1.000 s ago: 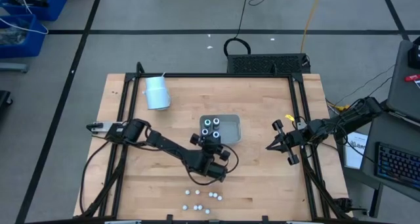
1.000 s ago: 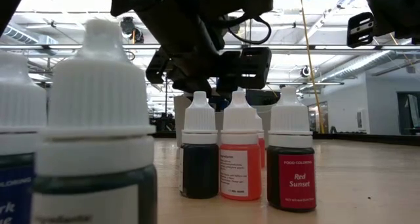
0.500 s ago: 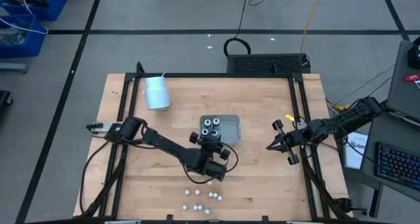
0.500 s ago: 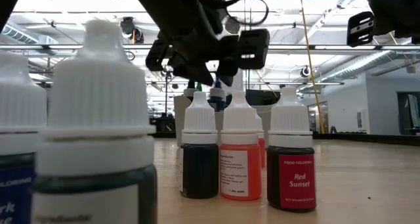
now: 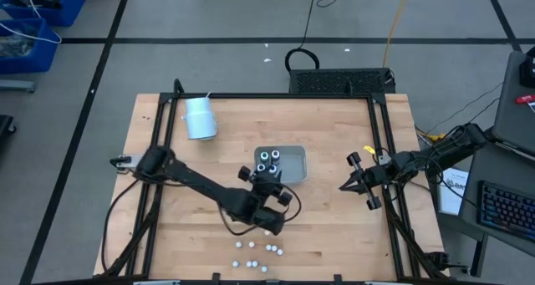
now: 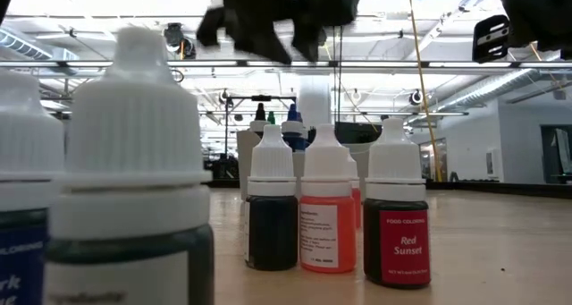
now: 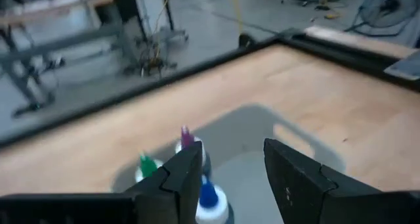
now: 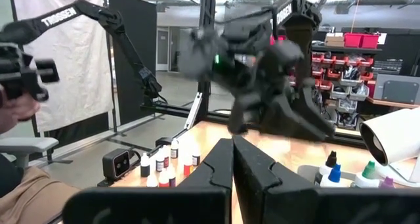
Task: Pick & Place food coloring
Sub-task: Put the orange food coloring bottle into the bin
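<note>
The left gripper (image 5: 269, 203) hung over the middle of the tabletop (image 5: 334, 226), its jaws parted with nothing between them. Just ahead of its fingertips lay the grey tray (image 5: 294, 160) holding four food coloring bottles (image 5: 268, 160); in the left wrist view the green, purple and blue tips showed beyond the fingers (image 7: 186, 178). Behind the gripper, toward the front edge, a loose cluster of small bottles (image 5: 255, 251) stood on bare wood, apart from it. Open tabletop lay to both sides. Well off to its right, near the black frame rail (image 5: 378, 126), the right gripper (image 5: 343, 187) waited with jaws closed and empty. Far beyond the tray a pale cup (image 5: 200, 118) lay near the back-left corner. Past the tabletop stretched grey floor, with blue bins (image 5: 33, 17) in the distance.
</note>
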